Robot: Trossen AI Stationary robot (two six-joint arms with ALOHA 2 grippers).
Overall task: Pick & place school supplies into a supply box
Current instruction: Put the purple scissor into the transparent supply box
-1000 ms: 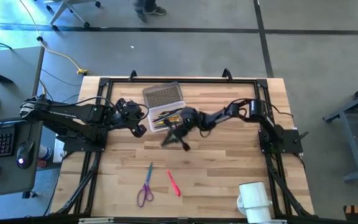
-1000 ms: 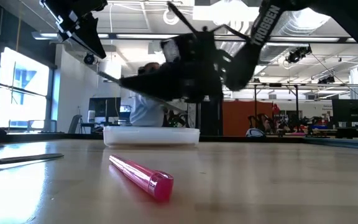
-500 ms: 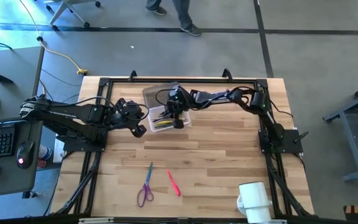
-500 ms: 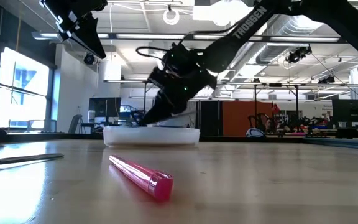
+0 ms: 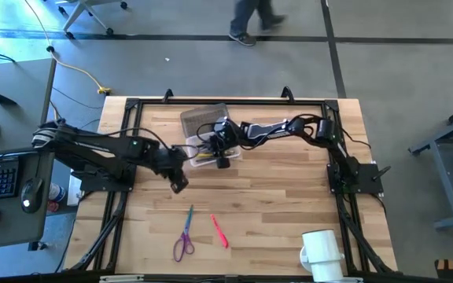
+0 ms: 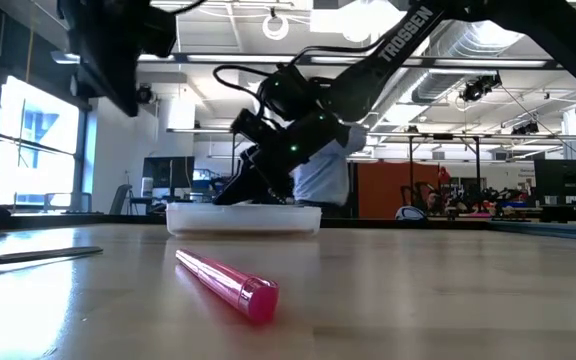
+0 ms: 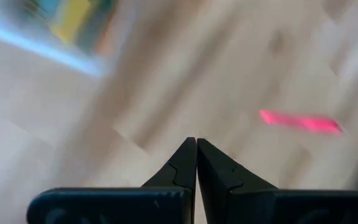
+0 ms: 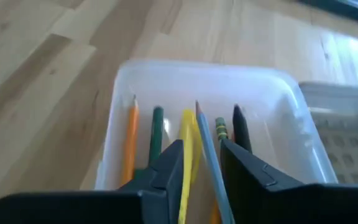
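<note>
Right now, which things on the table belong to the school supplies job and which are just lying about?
Part of the job:
- supply box, its grey textured lid open, pencils already inside
- pink pen on the table
- purple scissors beside it
- right hand over the box
- left hand, shut

Just lying about:
- white mug

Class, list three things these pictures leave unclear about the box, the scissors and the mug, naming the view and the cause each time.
1. Supply box contents: in the high view the right tool covers them; the low view shows only its wall.
2. Scissors: in the low view, cut off by the picture's edge.
3. White mug: in the high view, partly cut off by the bottom edge; absent from the other views.
</note>
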